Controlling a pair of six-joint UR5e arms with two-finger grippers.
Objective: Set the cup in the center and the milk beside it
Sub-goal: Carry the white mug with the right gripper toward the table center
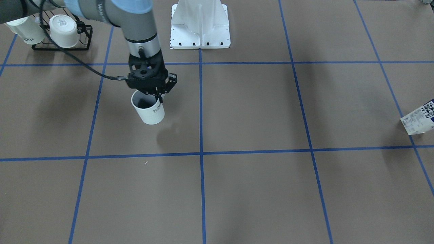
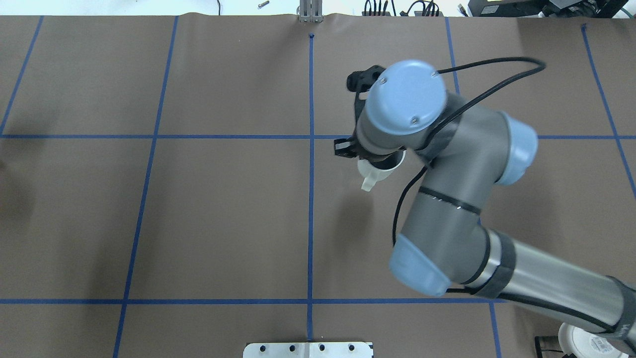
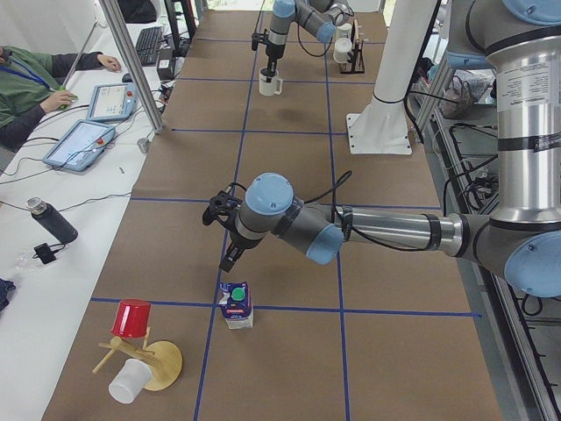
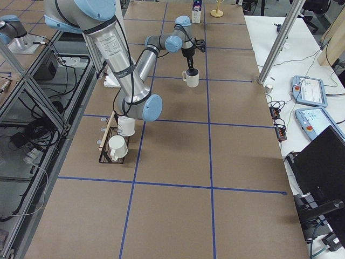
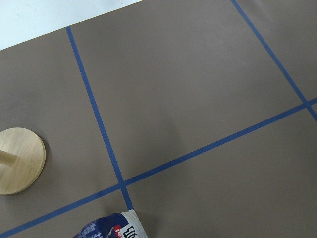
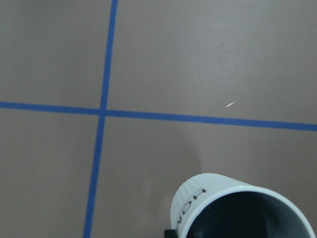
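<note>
My right gripper (image 1: 158,97) is shut on the rim of the white cup (image 1: 148,109), with one finger inside and one outside. It holds the cup slightly tilted a little above the brown surface, just to the side of the center blue tape line (image 1: 200,108). The cup's handle shows in the overhead view (image 2: 368,183), and its rim and lettering show in the right wrist view (image 6: 237,208). The milk carton (image 1: 418,118) stands far off at the table's end. In the exterior left view my left gripper (image 3: 230,258) hovers just above and behind the milk (image 3: 236,304); I cannot tell if it is open.
A black wire rack (image 1: 84,42) with two other white cups stands at the far corner on my right. The white robot base plate (image 1: 200,37) sits at the table's back middle. A wooden stand with a red cup (image 3: 132,317) is near the milk.
</note>
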